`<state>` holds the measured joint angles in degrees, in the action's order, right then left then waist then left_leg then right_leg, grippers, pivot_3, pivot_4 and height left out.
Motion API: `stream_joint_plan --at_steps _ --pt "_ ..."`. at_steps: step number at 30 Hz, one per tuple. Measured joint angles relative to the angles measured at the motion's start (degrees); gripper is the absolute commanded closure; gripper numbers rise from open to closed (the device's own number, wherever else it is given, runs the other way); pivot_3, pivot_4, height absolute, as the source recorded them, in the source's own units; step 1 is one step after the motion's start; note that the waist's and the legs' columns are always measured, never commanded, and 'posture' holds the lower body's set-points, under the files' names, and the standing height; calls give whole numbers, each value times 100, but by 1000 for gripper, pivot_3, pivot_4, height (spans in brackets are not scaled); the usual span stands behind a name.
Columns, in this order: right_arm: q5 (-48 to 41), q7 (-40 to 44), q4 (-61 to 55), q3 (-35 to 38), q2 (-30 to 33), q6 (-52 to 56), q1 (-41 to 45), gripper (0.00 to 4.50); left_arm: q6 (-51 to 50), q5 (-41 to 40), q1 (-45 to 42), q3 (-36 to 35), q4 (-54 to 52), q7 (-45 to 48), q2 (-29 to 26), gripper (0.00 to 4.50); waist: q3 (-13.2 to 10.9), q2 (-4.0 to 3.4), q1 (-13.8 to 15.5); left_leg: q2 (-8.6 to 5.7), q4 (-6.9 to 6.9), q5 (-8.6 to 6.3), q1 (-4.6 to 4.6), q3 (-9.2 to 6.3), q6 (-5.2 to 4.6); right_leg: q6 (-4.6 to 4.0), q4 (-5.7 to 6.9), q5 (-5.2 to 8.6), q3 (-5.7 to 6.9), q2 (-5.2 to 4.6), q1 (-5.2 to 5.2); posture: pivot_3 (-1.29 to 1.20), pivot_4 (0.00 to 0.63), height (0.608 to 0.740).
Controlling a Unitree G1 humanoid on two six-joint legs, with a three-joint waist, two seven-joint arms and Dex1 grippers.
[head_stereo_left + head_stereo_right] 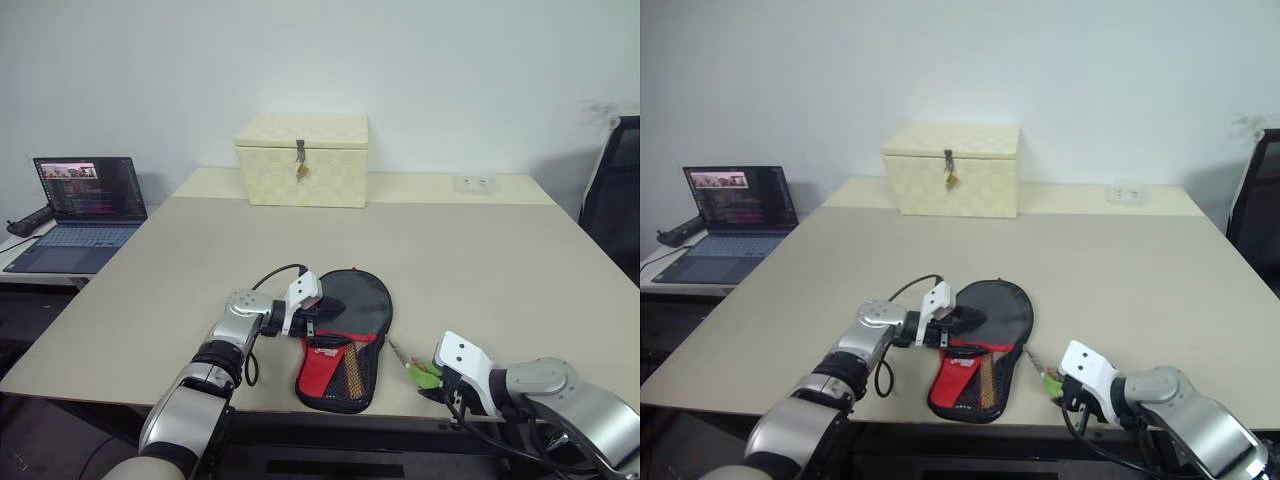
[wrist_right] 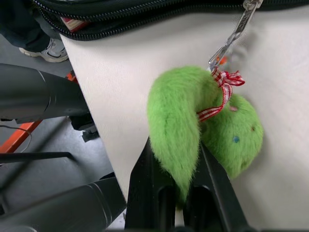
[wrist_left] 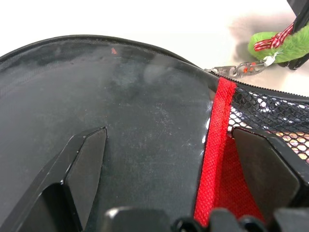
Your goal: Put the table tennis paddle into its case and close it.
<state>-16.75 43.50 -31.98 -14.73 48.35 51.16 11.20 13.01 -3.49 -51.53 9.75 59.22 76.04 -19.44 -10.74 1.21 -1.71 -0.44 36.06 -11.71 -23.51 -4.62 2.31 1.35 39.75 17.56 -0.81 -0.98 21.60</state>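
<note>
Right pincer (image 2: 179,191) is clamped on the fuzzy green pull (image 2: 205,123), at the tabletop's (image 1: 500,260) near edge. Pull is clipped by a metal link (image 2: 231,36) to the zip of the case (image 1: 345,345). Left pincer (image 1: 318,310) is spread wide, pressed flat on the case's black upper panel beside the red seam (image 3: 215,145). Paddle is judged inside; its handle shows through the mesh. Zip is best drawn along the track, not lifted; case must be kept pinned so it isn't dragged.

Black-and-red case (image 1: 345,345), fuzzy green pull (image 2: 203,125) with red-checked ribbon, cream woven box (image 1: 302,160).
</note>
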Motion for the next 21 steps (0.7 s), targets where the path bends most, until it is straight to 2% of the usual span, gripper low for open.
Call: stream_joint_plan --at_steps 11,21 --pt "-575 428 -1200 287 566 312 -356 4484 225 201 -272 1 488 -83 235 0 6 -3 49 -3 -8 -1 9 -17 -2 13 -64 -6 22 -5 -43 0 150 740" --pt "-703 524 -1674 -418 569 264 -412 4484 227 261 -329 1 587 -303 394 0 9 -4 153 -10 -5 -3 6 -15 -4 27 -75 -10 21 -14 -45 0 150 740"
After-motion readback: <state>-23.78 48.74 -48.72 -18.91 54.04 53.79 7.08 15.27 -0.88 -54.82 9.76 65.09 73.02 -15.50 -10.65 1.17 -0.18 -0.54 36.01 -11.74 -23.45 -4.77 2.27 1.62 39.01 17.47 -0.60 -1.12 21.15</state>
